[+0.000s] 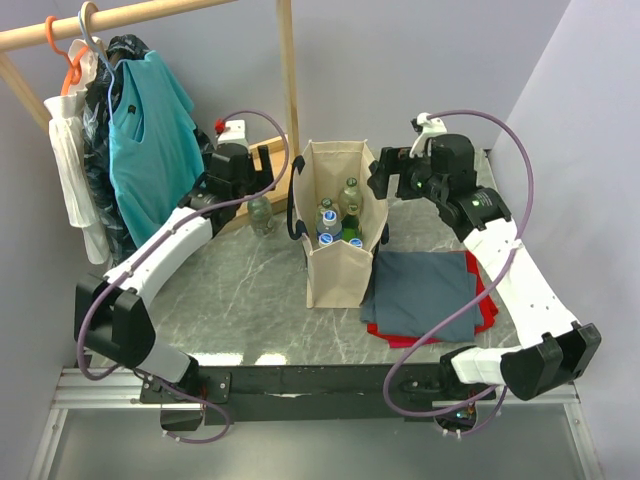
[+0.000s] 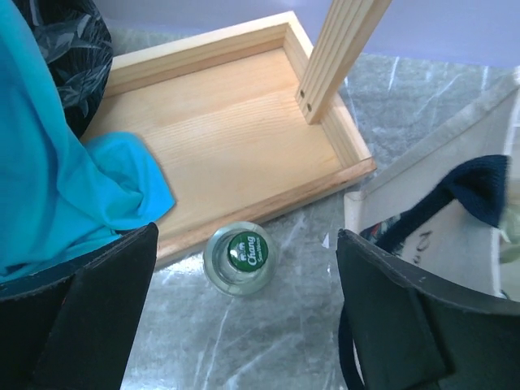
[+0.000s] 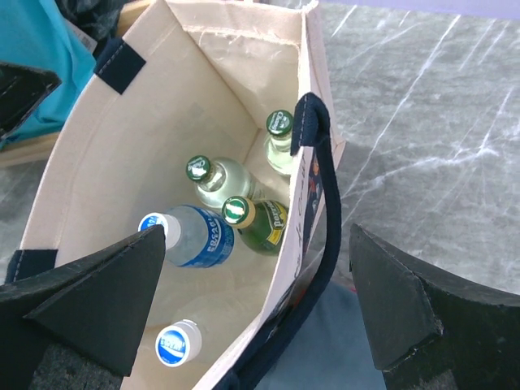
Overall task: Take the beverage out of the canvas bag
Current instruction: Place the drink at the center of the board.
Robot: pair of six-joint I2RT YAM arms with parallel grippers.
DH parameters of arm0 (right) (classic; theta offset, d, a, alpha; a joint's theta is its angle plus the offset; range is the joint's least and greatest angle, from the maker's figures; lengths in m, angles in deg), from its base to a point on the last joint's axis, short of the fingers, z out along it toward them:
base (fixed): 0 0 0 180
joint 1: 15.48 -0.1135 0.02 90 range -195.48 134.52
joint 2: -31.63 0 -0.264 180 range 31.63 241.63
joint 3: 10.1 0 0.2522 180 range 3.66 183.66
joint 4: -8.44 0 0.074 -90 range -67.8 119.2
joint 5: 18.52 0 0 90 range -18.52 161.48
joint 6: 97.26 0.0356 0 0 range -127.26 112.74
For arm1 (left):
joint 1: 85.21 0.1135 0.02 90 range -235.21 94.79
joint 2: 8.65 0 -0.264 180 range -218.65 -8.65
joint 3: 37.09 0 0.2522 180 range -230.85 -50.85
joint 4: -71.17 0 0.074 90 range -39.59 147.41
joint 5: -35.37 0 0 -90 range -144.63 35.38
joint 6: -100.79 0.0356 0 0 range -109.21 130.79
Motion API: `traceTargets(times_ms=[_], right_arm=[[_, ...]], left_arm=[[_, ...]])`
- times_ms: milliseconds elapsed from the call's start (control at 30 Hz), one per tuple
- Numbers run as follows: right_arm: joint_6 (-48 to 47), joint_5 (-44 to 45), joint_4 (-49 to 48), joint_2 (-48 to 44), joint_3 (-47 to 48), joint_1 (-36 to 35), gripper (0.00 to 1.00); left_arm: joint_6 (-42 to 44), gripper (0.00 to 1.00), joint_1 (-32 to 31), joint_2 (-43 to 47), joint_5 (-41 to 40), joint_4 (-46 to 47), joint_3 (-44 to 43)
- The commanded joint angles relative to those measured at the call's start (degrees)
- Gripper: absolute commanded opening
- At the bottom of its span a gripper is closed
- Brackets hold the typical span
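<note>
L gripper (image 2: pixel 248 272) spread wide, holding nothing, directly over beverage bottle (image 2: pixel 240 258) standing upright on table (image 2: pixel 455 89) betw. wooden tray (image 2: pixel 227 130) & canvas bag (image 1: pixel 335 265). Teal shirt (image 2: pixel 49 162) just beside it. R gripper (image 3: pixel 258 260) wide too, empty, above bag's navy handle (image 3: pixel 321 203); six other bottles (image 3: pixel 199 236) inside bag. Grey-blue cloth (image 1: pixel 425 290) lying beside bag.

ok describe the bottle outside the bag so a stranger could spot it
Find the tall beige canvas bag mid-table. On its left, beside the pale wooden tray, stands a clear bottle with a green cap. It is the only bottle outside the bag.
</note>
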Motion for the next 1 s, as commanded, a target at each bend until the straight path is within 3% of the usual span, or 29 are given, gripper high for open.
traceTargets(times_ms=[0,267,433,567,767,967], right_arm=[[0.68,3.76,-3.41,-4.56,-0.61,-0.42,1.00],[4.46,11.67,-8.95,-9.57,-5.27,-0.42,1.00],[5.51,8.70,-7.38,-8.26,-4.32,-0.42,1.00],[5.78,8.43,-3.16,-5.45,-1.50,-0.33,1.00],[7.45,13.26,-6.13,-8.34,-4.57,-0.33,1.00],[9.73,15.89,-7.02,-8.78,-4.93,-0.33,1.00]], left_arm=[[-2.46,0.96,0.01,6.06,0.43,0.52,-1.74],[-6.06,0.96,0.01,10.28,3.07,-0.70,-4.10],[-4.75,0.97,0.02,9.32,6.58,-3.34,-6.65],[-3.26,0.96,0.10,7.73,13.95,-5.98,-8.95],[-4.40,0.97,0.10,9.67,12.48,-3.00,-8.42],[-6.77,0.96,0.10,8.97,7.91,-7.30,-13.16]])
